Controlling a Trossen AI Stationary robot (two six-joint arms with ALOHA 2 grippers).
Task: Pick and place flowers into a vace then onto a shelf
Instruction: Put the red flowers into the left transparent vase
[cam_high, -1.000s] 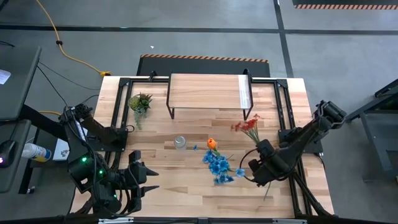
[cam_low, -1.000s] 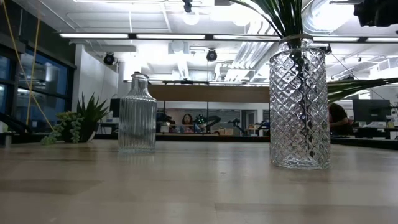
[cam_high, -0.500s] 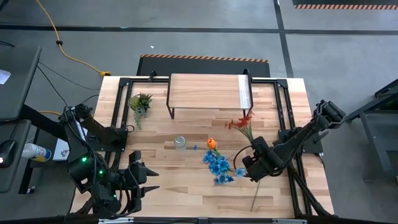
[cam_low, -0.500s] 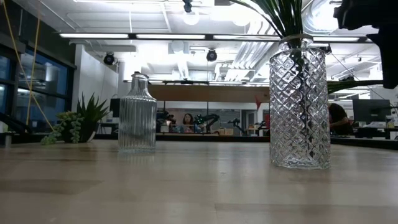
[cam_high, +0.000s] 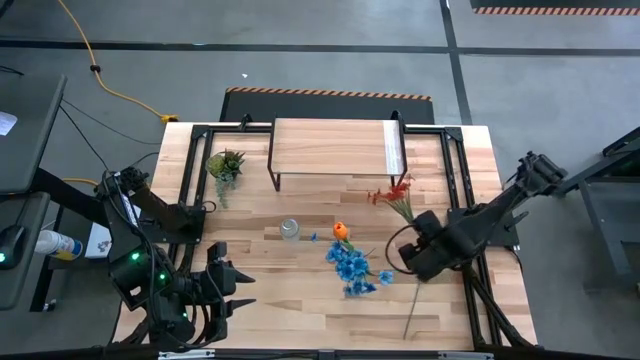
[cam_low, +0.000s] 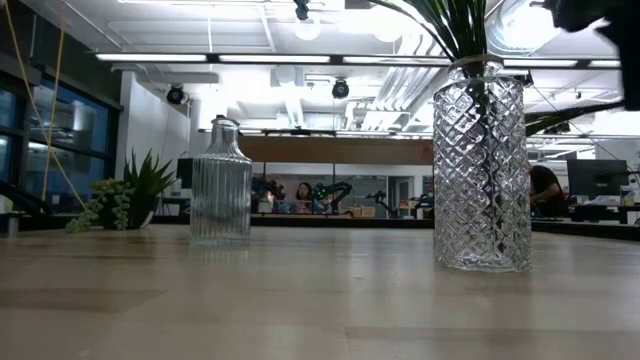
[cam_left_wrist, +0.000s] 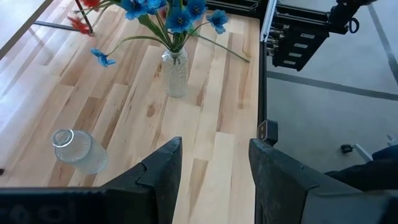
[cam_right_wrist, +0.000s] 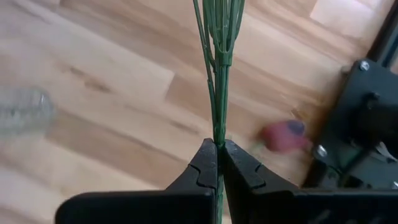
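My right gripper (cam_high: 410, 255) (cam_right_wrist: 217, 149) hovers over the table's right half, shut on the red flower cluster (cam_high: 392, 192). The diamond-cut glass vase (cam_low: 482, 165) (cam_left_wrist: 174, 71) stands left of it and holds the blue cluster (cam_high: 350, 265) and the orange tulip (cam_high: 341, 230). A dark pink bud (cam_right_wrist: 283, 135) lies on the wood below the right gripper. The shelf (cam_high: 335, 150) stands on its black legs at the far edge. My left gripper (cam_high: 240, 290) (cam_left_wrist: 214, 165) waits open at the near left corner. My right gripper pinches the red cluster's green stem (cam_right_wrist: 217, 138) between its two fingers, about midway along its length. The blooms point toward the far edge, and the bare stem end (cam_high: 410, 325) points toward the near edge. The flower is lifted clear of the table.
A small ribbed glass bottle (cam_high: 290, 229) (cam_low: 220, 185) stands left of the vase. A spiky potted plant (cam_high: 225, 165) sits at the far left, beside the shelf. Black frame rails (cam_high: 455, 170) run along the table's right side.
My right gripper, still shut on the red flower, has moved a little up and toward the far edge and has turned. The stem has swung with it and now lies closer to the near-far line. The blooms have shifted slightly toward the shelf.
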